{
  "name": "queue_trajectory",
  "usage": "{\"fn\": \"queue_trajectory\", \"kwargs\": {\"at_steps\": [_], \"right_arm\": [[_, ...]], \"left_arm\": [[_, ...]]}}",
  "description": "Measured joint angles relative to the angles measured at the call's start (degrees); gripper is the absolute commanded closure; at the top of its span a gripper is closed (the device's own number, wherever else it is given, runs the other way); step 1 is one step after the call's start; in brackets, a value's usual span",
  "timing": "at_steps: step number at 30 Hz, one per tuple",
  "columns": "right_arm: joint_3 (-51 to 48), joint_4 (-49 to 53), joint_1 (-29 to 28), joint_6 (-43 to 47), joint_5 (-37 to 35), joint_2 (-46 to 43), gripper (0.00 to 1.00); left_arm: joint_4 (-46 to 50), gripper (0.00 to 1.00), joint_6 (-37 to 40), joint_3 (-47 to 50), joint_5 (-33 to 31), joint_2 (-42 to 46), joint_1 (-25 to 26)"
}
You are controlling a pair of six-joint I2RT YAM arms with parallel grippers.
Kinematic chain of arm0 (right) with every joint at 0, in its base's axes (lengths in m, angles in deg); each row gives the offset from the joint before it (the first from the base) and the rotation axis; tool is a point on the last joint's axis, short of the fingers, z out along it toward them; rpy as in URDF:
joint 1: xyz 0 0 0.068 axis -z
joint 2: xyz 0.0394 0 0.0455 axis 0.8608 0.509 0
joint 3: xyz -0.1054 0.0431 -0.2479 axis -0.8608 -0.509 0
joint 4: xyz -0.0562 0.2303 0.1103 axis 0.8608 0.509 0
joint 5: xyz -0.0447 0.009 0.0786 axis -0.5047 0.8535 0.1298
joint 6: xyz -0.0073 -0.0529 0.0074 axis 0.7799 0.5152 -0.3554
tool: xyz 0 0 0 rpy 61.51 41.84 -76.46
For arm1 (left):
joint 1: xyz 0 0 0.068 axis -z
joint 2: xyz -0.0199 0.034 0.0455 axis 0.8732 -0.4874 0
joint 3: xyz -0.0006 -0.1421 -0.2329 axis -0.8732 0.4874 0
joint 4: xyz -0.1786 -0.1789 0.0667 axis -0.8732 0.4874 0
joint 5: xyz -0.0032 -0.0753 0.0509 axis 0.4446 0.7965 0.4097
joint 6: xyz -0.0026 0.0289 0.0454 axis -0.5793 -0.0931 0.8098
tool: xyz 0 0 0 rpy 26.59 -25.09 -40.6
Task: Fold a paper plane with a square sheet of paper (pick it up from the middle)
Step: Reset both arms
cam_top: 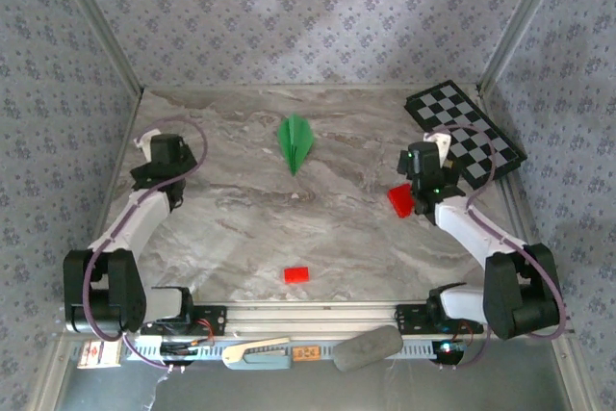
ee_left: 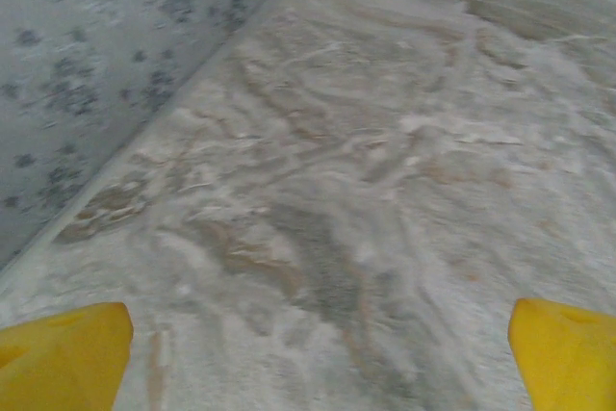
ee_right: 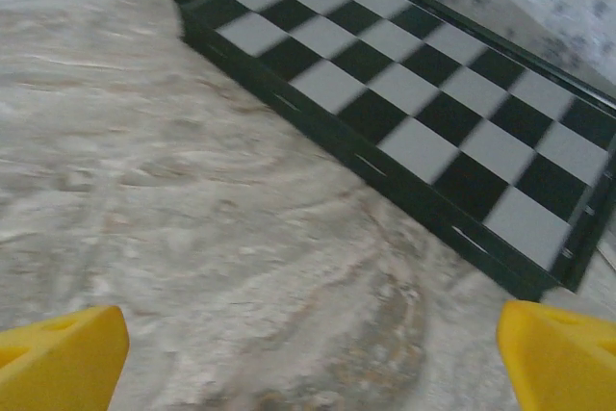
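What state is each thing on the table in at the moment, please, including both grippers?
paper plane: folded, lying on the table, not held.
left gripper: open, empty.
right gripper: open, empty.
checkerboard: lying folded shut, no pieces on it.
red block: lying on the table, untouched.
red wedge: on the table, not held.

place: robotics lab enclosure | evidence: papered walls (cam_top: 289,7), marble-look table (cam_top: 241,228), aluminium mounting rail (cam_top: 318,313)
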Motion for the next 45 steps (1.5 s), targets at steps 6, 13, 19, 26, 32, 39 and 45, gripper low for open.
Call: {"fn": "queue_trajectory", "kwargs": {"at_steps": [6,13,19,26,32,39,45], "right_arm": [[-5.4,-6.6,4.6,1.4,0.1,0.1,0.0],[-10.1,-18.5,4.7,8.5,4.3,2.2,0.0],[-16.2,-29.8,5.7,15.3,12.8,2.5,0.0],[-21.0,-40.7,9.9,19.0,23.4,5.4,0.0],[-21.3,-47.6,10.8,19.3,27.0,11.5,0.0],[-20.0,-48.0,11.0,19.2,27.1,14.3,0.0],[-16.6,-45.5,14.1,17.8,28.1,14.4,0.0]], "left_arm": [[-7.5,0.0,1.3,6.0,-0.7,0.6,-3.6],[-20.6,0.0,6.9,14.7,3.6,-0.2,-3.7],[-39.0,0.0,11.4,24.3,13.8,-2.2,-5.3],[-52.7,0.0,15.3,27.7,24.1,-7.8,-5.5],[-59.0,0.0,16.2,27.4,26.7,-13.7,-5.5],[-56.8,0.0,17.1,24.8,24.6,-14.4,-3.8],[-54.3,0.0,18.6,21.2,21.4,-14.7,-1.0]]}}
